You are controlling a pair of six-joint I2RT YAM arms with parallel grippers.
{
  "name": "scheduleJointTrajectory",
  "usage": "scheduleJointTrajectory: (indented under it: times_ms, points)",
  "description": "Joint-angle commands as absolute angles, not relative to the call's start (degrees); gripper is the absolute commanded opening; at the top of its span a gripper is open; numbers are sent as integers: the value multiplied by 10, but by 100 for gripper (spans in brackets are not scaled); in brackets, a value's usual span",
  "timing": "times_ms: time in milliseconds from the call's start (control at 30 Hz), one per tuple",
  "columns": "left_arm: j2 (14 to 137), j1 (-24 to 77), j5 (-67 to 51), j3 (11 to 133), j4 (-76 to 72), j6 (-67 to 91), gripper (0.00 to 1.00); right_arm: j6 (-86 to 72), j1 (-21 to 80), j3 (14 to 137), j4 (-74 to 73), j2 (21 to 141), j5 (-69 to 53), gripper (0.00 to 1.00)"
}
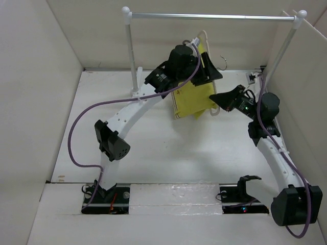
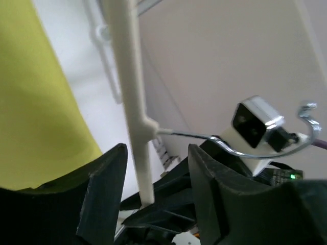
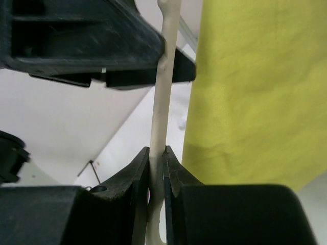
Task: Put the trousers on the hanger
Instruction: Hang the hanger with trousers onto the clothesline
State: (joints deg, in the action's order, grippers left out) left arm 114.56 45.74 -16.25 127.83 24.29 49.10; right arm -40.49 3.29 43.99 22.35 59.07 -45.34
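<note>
- Toward the back of the surface [image 1: 168, 148], under the silver rail [image 1: 214, 17], both arms meet at the hanger [image 1: 206, 34], which is held up in the air.
- The left pincer [image 1: 208, 70] is spread. In its wrist view the hanger's cream bar [image 2: 134, 102] runs between the two fingers with a gap on each side, so it grips nothing.
- The mustard-yellow trousers [image 1: 191, 99] hang from the hanger between the two arms. They fall as one flat sheet beside the bar in both wrist views. Whether the lower edge touches the surface I cannot tell.
- The slim metal hook [image 2: 265, 149] juts out sideways from the bar and is caught on nothing.
- The right pincer [image 3: 156, 168] is pressed together on the cream bar, just beside the yellow cloth [image 3: 255, 92]. It alone carries the load.
- My reading of the step: the cloth looks already draped, and the hold on the hanger is passing to the right arm.
- What the next move calls for: the left pincer should back straight off the bar without brushing the cloth. The right one must keep the bar level so the trousers do not slide. With a single pinch point, the bar is likely to swing or twist.
</note>
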Motion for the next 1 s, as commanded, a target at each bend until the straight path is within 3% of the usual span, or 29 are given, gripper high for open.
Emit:
scheduleJointTrajectory:
  times_ms: [0, 33, 267, 533, 700, 867, 967]
  points:
    - [1096, 448, -193, 1346, 197, 456, 48, -420, 42, 533, 273, 554, -416, 0]
    - [1091, 443, -197, 1360, 206, 442, 57, -414, 37, 560, 236, 559, -408, 0]
    - [1043, 443, -204, 1326, 198, 388, 72, -398, 20, 642, 227, 610, -402, 0]
    - [903, 443, -127, 1202, 211, 320, 82, -388, -48, 759, 167, 661, -408, 0]
    - [788, 443, -81, 1036, 192, 312, 83, -345, -48, 809, 87, 691, -402, 0]
    - [751, 443, -75, 983, 206, 312, 84, -372, -69, 810, 135, 705, -384, 0]
    - [737, 443, -79, 942, 217, 306, 91, -375, -88, 845, 130, 740, -379, 0]
